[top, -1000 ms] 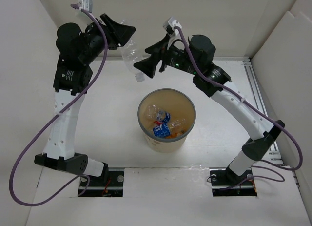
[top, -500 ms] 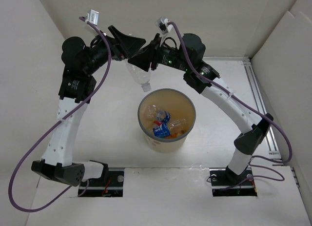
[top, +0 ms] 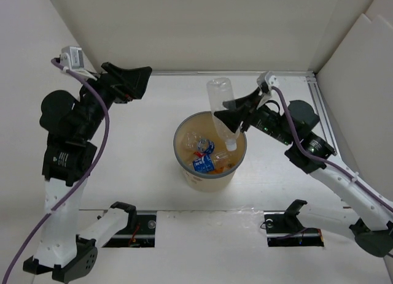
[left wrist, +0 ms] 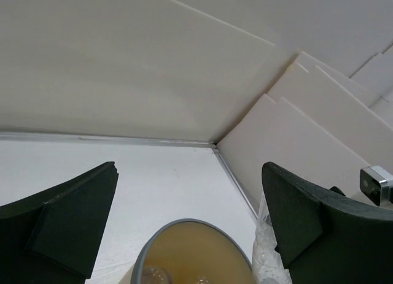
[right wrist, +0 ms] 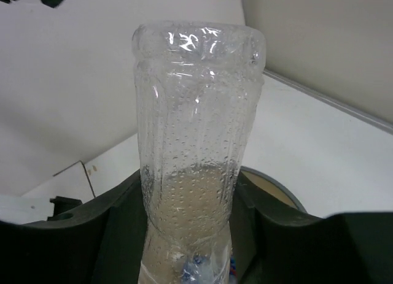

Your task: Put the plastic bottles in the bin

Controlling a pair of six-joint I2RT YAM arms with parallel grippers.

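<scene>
The bin [top: 179, 154] is a tan bucket with a grey-blue rim, standing mid-table. Several plastic bottles [top: 202, 162] lie inside it, some blue-labelled. A plain clear plastic bottle [top: 220, 99] hangs cap-down over the bin's right rim, with my right gripper [top: 227, 116] shut on its lower body. The right wrist view shows this bottle [right wrist: 196, 130] pinched between both dark fingers, the bin rim [right wrist: 277, 187] behind it. My left gripper [top: 140, 82] stands open and holds nothing, up at the back left. Its wrist view shows wide jaws [left wrist: 189, 173] above the bin rim [left wrist: 184, 223] and the clear bottle [left wrist: 265, 259].
White walls enclose the table on three sides. A metal rail [top: 323, 109] runs along the right edge. The two arm bases [top: 132, 226] sit at the near edge.
The left gripper let go of the clear bottle and drew back to the left. The right gripper closed on it and carried it down-right over the bin.
</scene>
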